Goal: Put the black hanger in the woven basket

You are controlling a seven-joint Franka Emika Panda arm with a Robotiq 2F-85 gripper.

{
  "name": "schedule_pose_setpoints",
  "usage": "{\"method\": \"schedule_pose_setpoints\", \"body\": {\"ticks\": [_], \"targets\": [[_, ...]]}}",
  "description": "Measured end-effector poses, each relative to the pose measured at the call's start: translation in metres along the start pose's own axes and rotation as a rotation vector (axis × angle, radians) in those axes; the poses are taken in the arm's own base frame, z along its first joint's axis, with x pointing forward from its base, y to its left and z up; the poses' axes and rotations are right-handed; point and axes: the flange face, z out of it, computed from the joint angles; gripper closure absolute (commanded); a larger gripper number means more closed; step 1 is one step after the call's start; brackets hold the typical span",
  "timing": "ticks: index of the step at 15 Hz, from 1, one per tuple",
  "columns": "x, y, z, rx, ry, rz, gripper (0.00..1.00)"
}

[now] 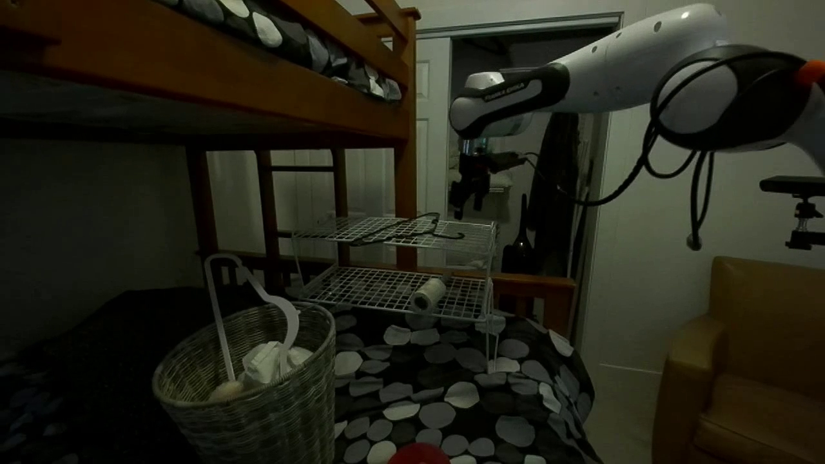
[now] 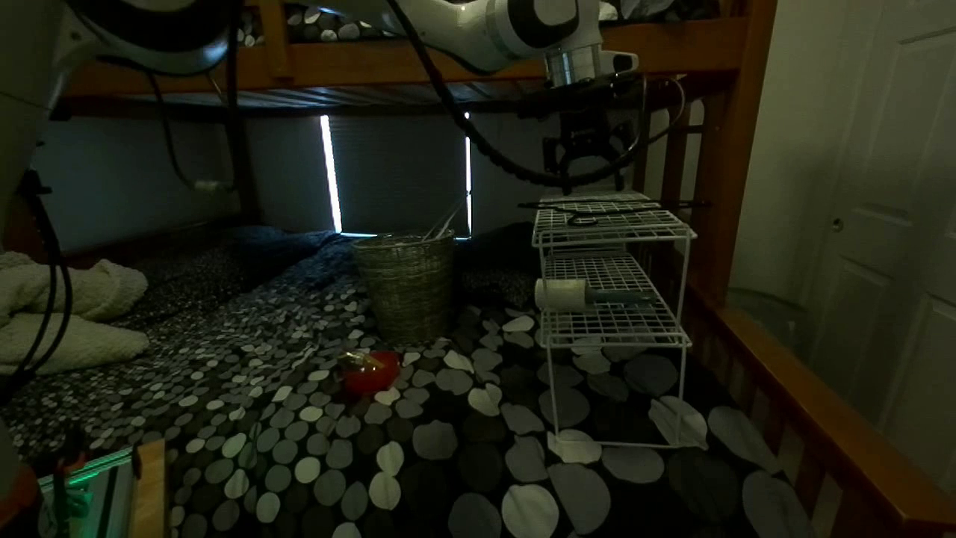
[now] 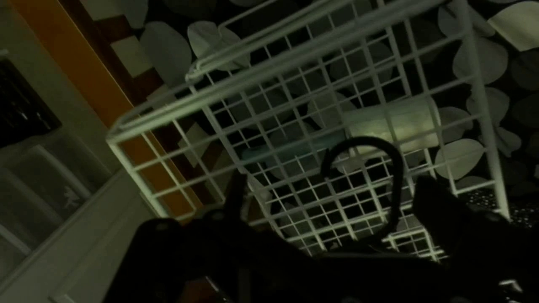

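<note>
Black and thin, the hanger [image 3: 398,181] is lying on the top tier of the wire rack [image 1: 380,283], near the middle of the frame in an exterior view; in the wrist view its curled hook is showing right of centre. The gripper [image 3: 331,180] is hanging just above that tier, empty, its fingers standing wide apart with the hook appearing between them. Lining up the grasp is seeming to be the step in hand, and doing it well is calling for fingers that are straddling one firm bar close to the neck, rather than pinching the free end of the hook, where the load is likelier to be swivelling. The mesh is asking for a slow descent, since the tips are risking a knock against it, and darkness is hiding the bottom of the wrist view, where the hanger's body is probably sitting. Once the fingers are closing, a straight lift should be keeping the bars from snagging in the grid. The woven basket [image 1: 277,412] is standing at the lower left of the frame in an exterior view, with what is resembling a white hanger [image 1: 291,319] poking above its rim, so a high carry and an entry beside that obstacle are looking safest.
</note>
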Motion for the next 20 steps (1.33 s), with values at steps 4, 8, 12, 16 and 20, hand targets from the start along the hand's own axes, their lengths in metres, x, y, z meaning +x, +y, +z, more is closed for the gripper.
{"method": "schedule_pose_setpoints", "body": {"ticks": [4,8,12,16,20], "targets": [[0.012,-0.009,-0.003,-0.006,0.000,-0.004,0.00],[0.016,-0.026,0.020,0.014,-0.059,0.126,0.10],[0.035,-0.066,0.046,0.011,-0.078,0.170,0.24],[0.048,-0.079,0.042,-0.038,-0.058,0.140,0.28],[0.049,-0.068,0.033,-0.047,-0.036,0.099,0.27]]}}
